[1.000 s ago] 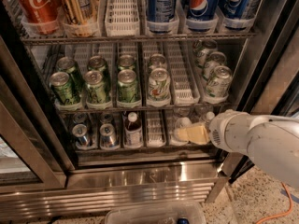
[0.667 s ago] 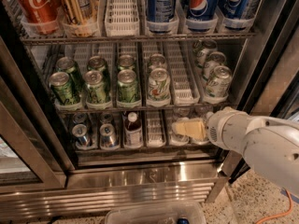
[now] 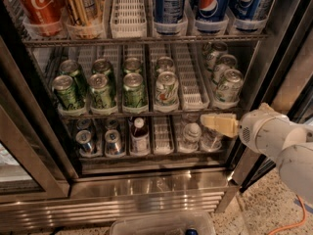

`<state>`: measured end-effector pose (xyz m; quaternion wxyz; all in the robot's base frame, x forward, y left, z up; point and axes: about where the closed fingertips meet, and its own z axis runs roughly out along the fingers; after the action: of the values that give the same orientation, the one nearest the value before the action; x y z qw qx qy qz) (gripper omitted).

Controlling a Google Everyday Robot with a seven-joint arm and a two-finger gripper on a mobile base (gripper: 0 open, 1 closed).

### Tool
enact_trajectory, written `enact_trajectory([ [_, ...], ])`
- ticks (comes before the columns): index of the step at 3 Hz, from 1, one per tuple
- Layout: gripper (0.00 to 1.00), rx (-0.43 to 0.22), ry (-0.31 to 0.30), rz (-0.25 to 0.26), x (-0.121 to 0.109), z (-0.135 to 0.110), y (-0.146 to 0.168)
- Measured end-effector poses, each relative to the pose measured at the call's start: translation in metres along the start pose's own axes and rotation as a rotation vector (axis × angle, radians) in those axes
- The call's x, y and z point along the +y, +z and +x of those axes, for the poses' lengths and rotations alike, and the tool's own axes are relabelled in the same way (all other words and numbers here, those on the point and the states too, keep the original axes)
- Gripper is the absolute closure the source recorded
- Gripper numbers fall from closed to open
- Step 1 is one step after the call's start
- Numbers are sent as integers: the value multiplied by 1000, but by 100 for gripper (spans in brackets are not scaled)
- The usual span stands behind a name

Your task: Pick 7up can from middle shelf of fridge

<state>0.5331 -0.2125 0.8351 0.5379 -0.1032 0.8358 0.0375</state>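
The 7up can point(image 3: 167, 88), pale silver with green lettering and a red spot, stands at the front of a lane on the middle shelf point(image 3: 193, 97) of the fridge point(image 3: 146, 187). A similar can point(image 3: 165, 64) stands behind it. My gripper point(image 3: 215, 123), with pale yellow tips on a white arm, comes in from the right. It sits just below the middle shelf's front rail, to the right of and lower than the 7up can, and is apart from it. It holds nothing that I can see.
Darker green cans point(image 3: 100, 90) fill the lanes left of the 7up can. Pale cans point(image 3: 228, 84) stand at the right. Coke point(image 3: 39, 4) and Pepsi cans point(image 3: 210, 4) are on the rack above. A bottle point(image 3: 139, 133) and cans are below. A clear bin point(image 3: 161, 224) sits on the floor.
My gripper has risen and pulled back to the right, from in front of the bottom shelf lanes to just under the middle shelf rail. The cans have not moved.
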Motion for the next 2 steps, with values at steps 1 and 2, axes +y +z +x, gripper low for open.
enact_trajectory([
  [1,0,-45,34,28,-12,2,-4],
  [2,0,-77,47,28,-1,9,7],
])
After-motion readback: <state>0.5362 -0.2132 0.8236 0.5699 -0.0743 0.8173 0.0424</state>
